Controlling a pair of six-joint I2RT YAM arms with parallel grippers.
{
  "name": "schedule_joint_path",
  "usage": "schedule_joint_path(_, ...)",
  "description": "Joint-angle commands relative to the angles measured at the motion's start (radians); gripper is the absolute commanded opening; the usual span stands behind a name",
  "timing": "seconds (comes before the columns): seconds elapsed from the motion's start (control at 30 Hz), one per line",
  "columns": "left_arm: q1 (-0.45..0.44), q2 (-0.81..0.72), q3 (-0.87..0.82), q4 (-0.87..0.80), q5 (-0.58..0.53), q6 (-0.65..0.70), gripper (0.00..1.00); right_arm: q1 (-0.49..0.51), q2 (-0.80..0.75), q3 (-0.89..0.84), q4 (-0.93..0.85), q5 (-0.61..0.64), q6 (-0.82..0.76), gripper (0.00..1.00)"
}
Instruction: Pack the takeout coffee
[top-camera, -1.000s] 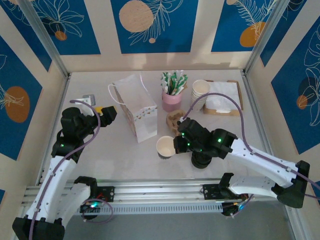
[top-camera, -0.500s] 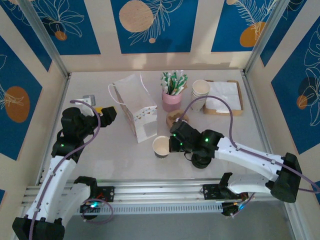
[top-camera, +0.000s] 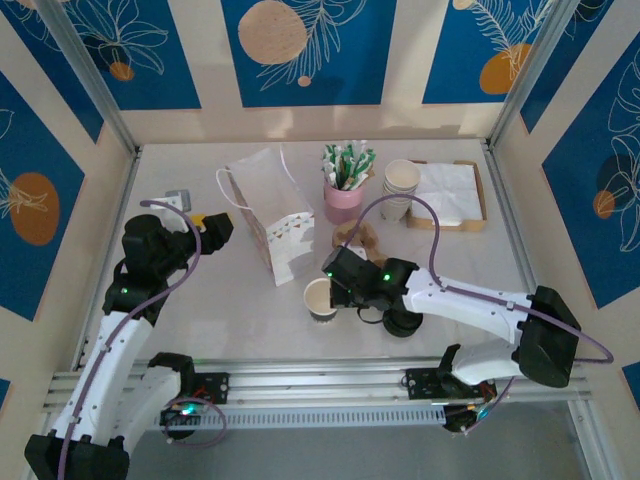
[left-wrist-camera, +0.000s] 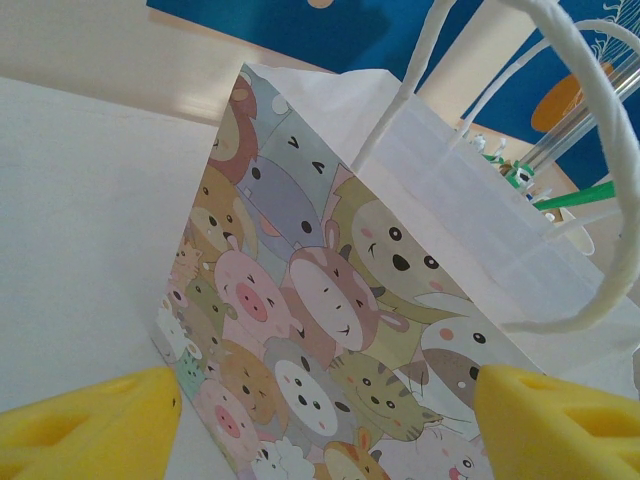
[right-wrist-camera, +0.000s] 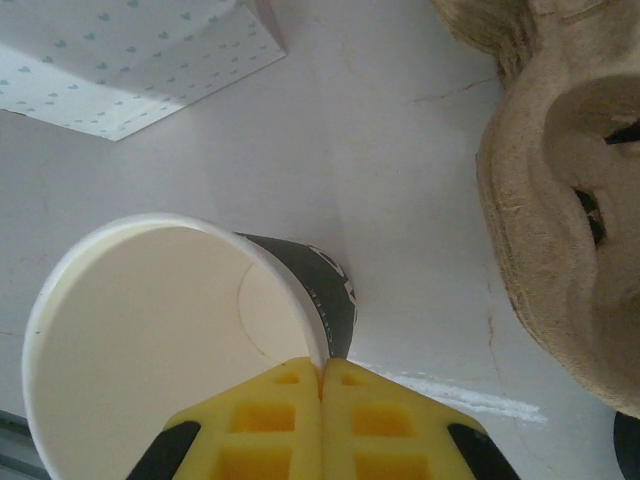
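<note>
White paper cup, just one: your right jaws pinch its rim. One brown tray lies beside it. Your left jaws face one bag, wide open.

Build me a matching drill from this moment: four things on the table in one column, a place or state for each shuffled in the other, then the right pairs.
Things:
1. paper cup
2. paper bag
3. pink holder
4. wooden tray

States:
A. upright, facing the open left claw
B. unlidded, rim pinched by the right claw
C. far right, holding white napkins
D. filled with green-and-white straws

Pairs: 1-B, 2-A, 3-D, 4-C
</note>
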Motion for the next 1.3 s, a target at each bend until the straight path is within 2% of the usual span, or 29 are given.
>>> schedule_joint_path(0.0, -0.003, -0.005, -0.007, -0.001, -0.008, 0.016, 0.77, 0.014, 0.007, 0.035, -0.007, 0.011, 0.03, 0.06)
schedule_joint_path(0.3, -0.003, -0.007, -0.007, 0.001, -0.005, 0.014, 0.77, 0.031, -0.002, 0.064, -0.04, 0.045, 0.031, 0.35)
schedule_joint_path(0.4, -0.003, -0.005, -0.007, 0.0, -0.005, 0.014, 0.77, 0.031, -0.008, 0.078, -0.062, 0.059, 0.03, 0.41)
schedule_joint_path(0.6, -0.003, -0.002, -0.008, 0.0, -0.007, 0.013, 0.77, 0.031, -0.035, 0.127, -0.16, 0.102, -0.001, 0.48)
schedule_joint_path(0.73, -0.002, -0.001, -0.007, 0.0, -0.005, 0.011, 0.77, 0.028, -0.077, 0.167, -0.268, 0.164, -0.032, 0.49)
schedule_joint_path(0.8, -0.003, -0.001, -0.007, 0.001, -0.003, 0.01, 0.77, 0.024, -0.121, 0.161, -0.305, 0.2, -0.042, 0.51)
schedule_joint_path(0.87, -0.002, 0.0, -0.008, 0.002, -0.003, 0.01, 0.77, 0.022, -0.177, 0.141, -0.33, 0.237, -0.029, 0.58)
schedule_joint_path(0.93, -0.003, 0.001, -0.009, 0.0, -0.005, 0.01, 0.77, 0.015, -0.247, 0.104, -0.337, 0.255, -0.02, 0.7)
schedule_joint_path(1.0, -0.003, 0.003, -0.008, 0.002, -0.002, 0.009, 0.77, -0.002, -0.328, 0.052, -0.342, 0.261, -0.007, 0.75)
schedule_joint_path(1.27, -0.002, 0.007, -0.009, 0.001, -0.002, 0.007, 0.77, -0.161, -0.586, -0.151, -0.382, 0.14, 0.083, 0.78)
